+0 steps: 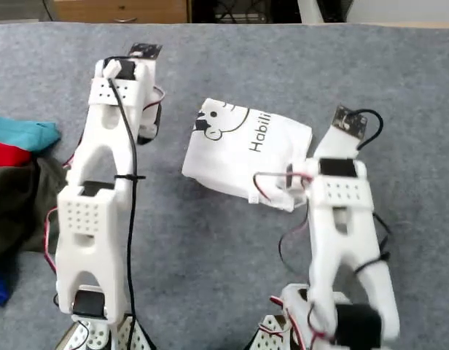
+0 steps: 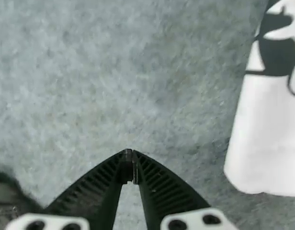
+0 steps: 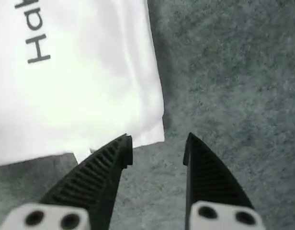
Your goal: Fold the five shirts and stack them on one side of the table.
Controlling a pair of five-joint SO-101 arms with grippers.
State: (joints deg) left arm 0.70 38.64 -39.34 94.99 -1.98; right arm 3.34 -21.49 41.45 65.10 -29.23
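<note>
A folded white shirt with black print lies in the middle of the grey table. My left gripper is shut with nothing in it, hovering over bare cloth to the left of the shirt. My right gripper stands open just off the shirt's right corner, one fingertip at the shirt's edge. In the high view the left arm stands left of the shirt and the right arm at its right side.
A pile of unfolded shirts, teal, red, dark green and blue, sits at the table's left edge. A wooden cabinet stands beyond the far edge. Bare grey table lies right of the shirt.
</note>
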